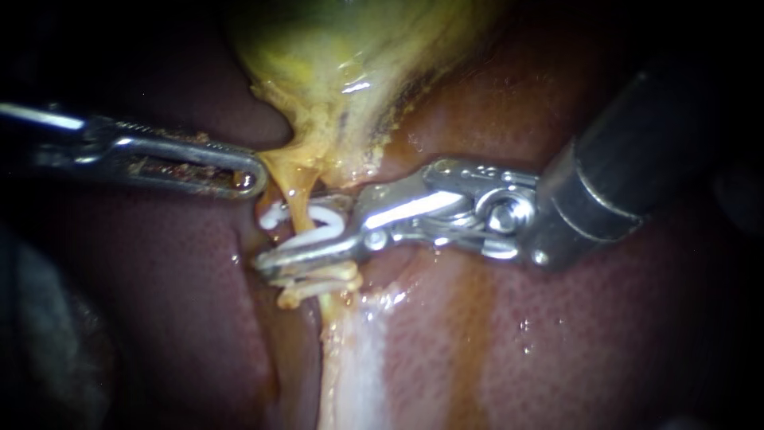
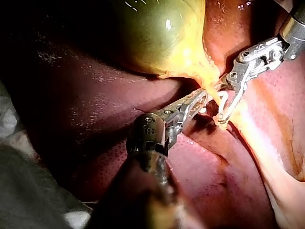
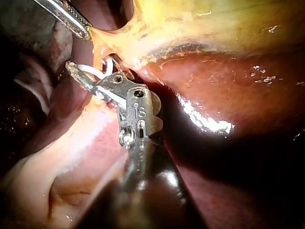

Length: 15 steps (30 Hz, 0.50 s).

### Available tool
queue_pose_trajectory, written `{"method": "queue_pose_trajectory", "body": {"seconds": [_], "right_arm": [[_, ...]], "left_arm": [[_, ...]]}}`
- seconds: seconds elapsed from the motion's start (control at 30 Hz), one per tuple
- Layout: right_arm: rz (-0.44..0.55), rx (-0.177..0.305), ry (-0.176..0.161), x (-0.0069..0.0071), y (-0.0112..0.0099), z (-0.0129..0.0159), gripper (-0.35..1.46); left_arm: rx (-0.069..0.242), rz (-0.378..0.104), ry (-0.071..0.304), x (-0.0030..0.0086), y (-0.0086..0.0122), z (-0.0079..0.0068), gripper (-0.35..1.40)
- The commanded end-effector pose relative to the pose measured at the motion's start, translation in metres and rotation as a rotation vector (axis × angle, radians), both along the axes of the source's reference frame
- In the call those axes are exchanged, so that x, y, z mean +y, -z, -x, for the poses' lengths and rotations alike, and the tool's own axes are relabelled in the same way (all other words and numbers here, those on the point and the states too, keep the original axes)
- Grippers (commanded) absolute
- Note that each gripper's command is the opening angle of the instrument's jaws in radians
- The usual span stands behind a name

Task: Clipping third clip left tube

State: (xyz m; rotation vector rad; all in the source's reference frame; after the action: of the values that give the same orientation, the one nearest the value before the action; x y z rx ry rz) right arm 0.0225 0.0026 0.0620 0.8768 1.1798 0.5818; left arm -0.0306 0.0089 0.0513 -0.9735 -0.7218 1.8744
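Observation:
The yellow-green gallbladder point(image 1: 350, 48) narrows into an orange tube point(image 1: 293, 199) running down over the liver point(image 1: 557, 334). White clips point(image 1: 322, 216) sit across this tube. My right instrument point(image 1: 269, 269) comes in from the upper right. Its long jaws reach across the tube just above those clips, still open, holding an open white clip point(image 1: 314, 280) around the tube. My left instrument point(image 1: 253, 181) comes in from the left, jaws shut on yellow tissue at the gallbladder's neck, holding it taut. The right wrist view shows my right instrument point(image 3: 74, 69) beside the white clips point(image 3: 108, 64).
A pale whitish band of tissue point(image 1: 358, 358) runs down from the clipped spot between the red liver lobes. In the left wrist view my left instrument point(image 2: 204, 95) and my right instrument point(image 2: 220, 117) meet close together at the neck. Dark surroundings point(image 1: 48, 358) lie at the left.

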Motion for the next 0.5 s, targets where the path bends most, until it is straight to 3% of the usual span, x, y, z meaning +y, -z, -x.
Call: {"method": "queue_pose_trajectory", "body": {"seconds": [0.03,0.5], "right_arm": [[-0.005,0.003,-0.005,0.0002,0.0001,0.0,0.5],[-0.057,0.058,-0.039,0.0018,0.0023,0.0003,0.5]], "left_arm": [[0.0,0.0,0.0,0.0,0.0,0.0,-0.35],[-0.001,-0.001,-0.003,0.0007,-0.0007,-0.0009,-0.35]]}}
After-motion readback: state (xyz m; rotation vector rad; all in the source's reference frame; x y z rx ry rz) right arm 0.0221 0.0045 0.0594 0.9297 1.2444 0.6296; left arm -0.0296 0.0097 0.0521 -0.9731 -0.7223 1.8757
